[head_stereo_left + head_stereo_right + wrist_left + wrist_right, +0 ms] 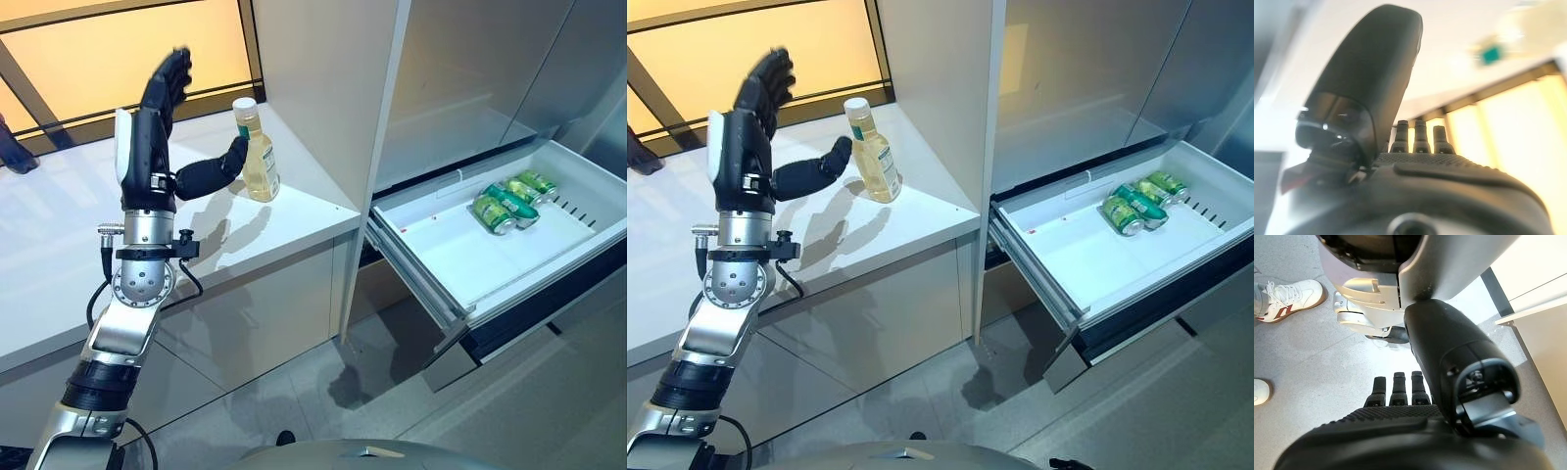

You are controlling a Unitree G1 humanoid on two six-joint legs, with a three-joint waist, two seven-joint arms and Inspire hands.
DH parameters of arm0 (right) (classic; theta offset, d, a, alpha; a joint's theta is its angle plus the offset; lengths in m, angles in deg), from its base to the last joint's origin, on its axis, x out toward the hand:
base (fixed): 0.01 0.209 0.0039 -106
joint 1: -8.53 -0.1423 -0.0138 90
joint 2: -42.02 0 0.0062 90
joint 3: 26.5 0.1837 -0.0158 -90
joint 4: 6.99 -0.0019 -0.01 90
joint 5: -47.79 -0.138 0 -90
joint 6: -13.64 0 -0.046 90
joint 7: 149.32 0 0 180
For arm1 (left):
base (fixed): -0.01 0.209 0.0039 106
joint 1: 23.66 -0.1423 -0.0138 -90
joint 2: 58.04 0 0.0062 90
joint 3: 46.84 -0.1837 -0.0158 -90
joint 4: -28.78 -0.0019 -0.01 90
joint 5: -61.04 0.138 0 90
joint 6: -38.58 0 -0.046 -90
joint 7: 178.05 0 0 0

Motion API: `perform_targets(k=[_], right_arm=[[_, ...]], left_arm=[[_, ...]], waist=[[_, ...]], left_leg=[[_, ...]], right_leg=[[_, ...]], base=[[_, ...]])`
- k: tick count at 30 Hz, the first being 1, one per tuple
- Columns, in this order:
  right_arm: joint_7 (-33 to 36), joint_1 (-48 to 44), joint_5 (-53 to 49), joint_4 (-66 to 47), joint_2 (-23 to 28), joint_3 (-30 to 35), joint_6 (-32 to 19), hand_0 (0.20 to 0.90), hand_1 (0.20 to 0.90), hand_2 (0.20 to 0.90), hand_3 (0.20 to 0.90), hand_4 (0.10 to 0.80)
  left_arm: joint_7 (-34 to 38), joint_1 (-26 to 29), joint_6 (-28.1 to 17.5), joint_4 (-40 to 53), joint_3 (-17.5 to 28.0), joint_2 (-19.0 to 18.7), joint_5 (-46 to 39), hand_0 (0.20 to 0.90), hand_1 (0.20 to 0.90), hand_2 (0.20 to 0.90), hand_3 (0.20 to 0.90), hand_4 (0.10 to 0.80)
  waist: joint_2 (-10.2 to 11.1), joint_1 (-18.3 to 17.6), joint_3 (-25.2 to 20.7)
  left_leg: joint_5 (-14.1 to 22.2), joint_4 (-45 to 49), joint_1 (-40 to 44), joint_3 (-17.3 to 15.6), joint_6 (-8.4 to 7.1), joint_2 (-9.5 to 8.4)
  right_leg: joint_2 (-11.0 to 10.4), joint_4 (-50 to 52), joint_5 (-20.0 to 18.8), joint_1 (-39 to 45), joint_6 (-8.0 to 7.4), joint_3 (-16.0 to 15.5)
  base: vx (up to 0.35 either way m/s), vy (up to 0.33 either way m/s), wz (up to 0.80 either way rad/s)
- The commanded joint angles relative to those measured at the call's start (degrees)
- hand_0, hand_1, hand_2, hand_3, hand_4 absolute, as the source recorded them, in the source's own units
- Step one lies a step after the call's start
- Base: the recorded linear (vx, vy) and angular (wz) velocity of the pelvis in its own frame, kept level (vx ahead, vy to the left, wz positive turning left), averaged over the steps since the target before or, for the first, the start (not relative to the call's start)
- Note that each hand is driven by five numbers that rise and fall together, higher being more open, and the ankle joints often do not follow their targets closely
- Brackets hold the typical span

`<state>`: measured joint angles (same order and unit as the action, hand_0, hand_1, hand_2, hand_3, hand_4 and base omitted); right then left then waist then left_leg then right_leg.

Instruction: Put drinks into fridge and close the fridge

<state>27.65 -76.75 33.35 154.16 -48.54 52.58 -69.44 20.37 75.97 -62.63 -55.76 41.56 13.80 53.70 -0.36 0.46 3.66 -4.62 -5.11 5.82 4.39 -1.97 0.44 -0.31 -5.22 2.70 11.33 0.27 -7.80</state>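
Note:
A clear bottle of yellow drink (258,155) with a white cap stands upright on the white counter (59,255), near its right end. My left hand (157,117) is raised just left of the bottle, fingers straight and spread, its thumb reaching to the bottle's side without closing on it. The white fridge drawer (460,259) is pulled out at the right, with several green cans (509,204) lying at its far end. My right hand (1400,391) shows in its own wrist view and, just barely, at the bottom edge of the right eye view, hanging over the floor with straight fingers, holding nothing.
A tall white cabinet panel (362,147) rises between the counter and the drawer. A window (118,49) runs behind the counter. A person's white shoes (1288,296) stand on the grey floor near my right hand.

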Motion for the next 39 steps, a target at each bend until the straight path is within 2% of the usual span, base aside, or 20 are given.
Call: perform_targets(k=[1,7,11,16,25,39], right_arm=[[-0.9,-1.4,-0.2,-0.2,-2.0,0.6,0.7,0.900,0.900,0.900,0.900,0.800],[-0.9,-1.7,0.1,-0.7,-1.8,0.5,1.6,0.900,0.900,0.900,0.900,0.800],[-0.8,-1.8,0.3,-0.8,-1.8,0.1,2.0,0.900,0.900,0.900,0.900,0.800],[-0.5,-1.9,0.2,-1.0,-1.9,-0.3,2.2,0.900,0.900,0.900,0.900,0.800],[-0.7,-2.2,0.2,-1.0,-1.6,-0.8,2.6,0.900,0.900,0.900,0.900,0.800],[-0.6,-2.7,0.5,-1.5,-1.4,-1.8,3.5,0.900,0.900,0.900,0.900,0.800]], left_arm=[[-0.5,4.4,0.7,1.3,3.4,-0.2,-4.3,0.900,0.900,0.900,0.900,0.800],[-2.3,5.6,5.2,-0.7,2.5,1.1,-10.8,0.900,0.900,0.900,0.900,0.800],[-1.9,6.3,7.6,-2.4,1.9,1.9,-12.2,0.900,0.900,0.900,0.900,0.800],[-2.7,7.4,7.2,-3.9,1.0,2.1,-14.5,0.900,0.900,0.900,0.900,0.800],[-4.8,9.3,9.8,-4.5,-1.1,2.4,-16.2,0.900,0.900,0.900,0.900,0.800],[-2.5,13.7,10.3,-8.9,-2.8,3.2,-19.4,0.900,0.900,0.900,0.900,0.800]], waist=[[0.3,1.0,-1.0],[0.2,0.6,-1.1],[0.1,0.3,-1.1],[0.0,0.0,-1.2],[-0.1,-0.5,-1.2],[-0.2,-1.8,-1.6]], left_leg=[[6.5,0.1,1.5,0.3,2.15,-2.38],[6.4,0.1,1.6,0.0,2.11,-2.30],[6.9,0.1,2.1,-0.1,2.14,-2.31],[6.9,0.1,2.2,-0.4,2.14,-2.30],[6.9,0.2,2.3,-0.7,2.22,-2.32],[7.0,0.1,2.7,-1.6,2.15,-2.23]], right_leg=[[-1.2,1.5,-1.4,-3.2,-3.60,1.2],[-1.2,1.6,-1.3,-3.2,-3.64,1.2],[-1.1,1.5,-1.0,-2.7,-3.70,1.4],[-1.2,1.5,-1.1,-2.8,-3.80,1.5],[-1.1,1.6,-1.1,-2.9,-3.87,1.9],[-1.0,1.6,-1.3,-3.0,-4.03,2.6]], base=[[0.042,0.009,0.01],[0.007,0.002,0.00],[0.022,0.001,0.00],[0.000,0.000,0.00],[0.000,0.000,0.00],[0.004,0.001,-0.01]])
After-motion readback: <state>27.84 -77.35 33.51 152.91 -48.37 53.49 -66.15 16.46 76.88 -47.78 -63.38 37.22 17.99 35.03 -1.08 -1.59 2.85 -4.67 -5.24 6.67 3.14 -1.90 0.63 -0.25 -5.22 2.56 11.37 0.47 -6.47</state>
